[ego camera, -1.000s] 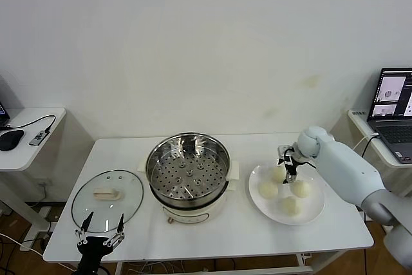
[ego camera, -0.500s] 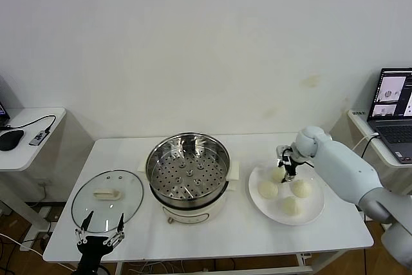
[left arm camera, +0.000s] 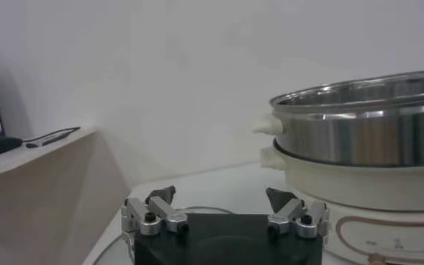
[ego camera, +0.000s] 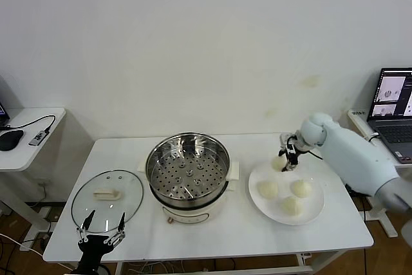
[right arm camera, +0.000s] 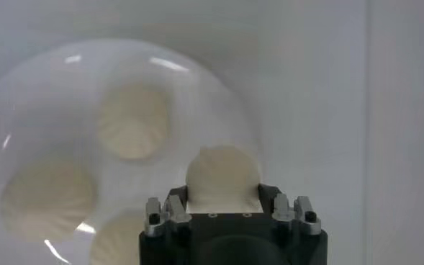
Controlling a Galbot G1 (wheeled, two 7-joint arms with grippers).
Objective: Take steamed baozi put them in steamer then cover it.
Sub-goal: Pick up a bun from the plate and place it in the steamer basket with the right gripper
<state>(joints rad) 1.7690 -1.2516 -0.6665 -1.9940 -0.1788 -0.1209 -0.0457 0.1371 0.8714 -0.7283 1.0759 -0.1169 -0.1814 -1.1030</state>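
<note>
The right gripper (ego camera: 288, 158) was clamped on one baozi (right arm camera: 222, 176), the bun caught between its two fingers and lifted clear of the white plate (ego camera: 315, 214); in the right wrist view the plate sat well below it, blurred with distance. Three more baozi lay on that plate: one (ego camera: 268, 189) on the side nearest the pot, one (ego camera: 300, 187) beside it, and one (ego camera: 291, 205) towards the front edge of the table (ego camera: 257, 233).

The steamer (ego camera: 188, 175) stood to the robot's left of the held bun, near the plate but not touching it, its perforated tray bare and its mouth open. Judged from this, the carry would have to run leftward across the gap and over the steel rim before the bun could come down, and the right arm was plainly the nearer one for that.

The cover (ego camera: 107, 199) lay flat on the table on the far side of the steamer, handle up. The left gripper (ego camera: 100, 231) hung at the front edge just before the cover, fingers spread wide, holding nothing
</note>
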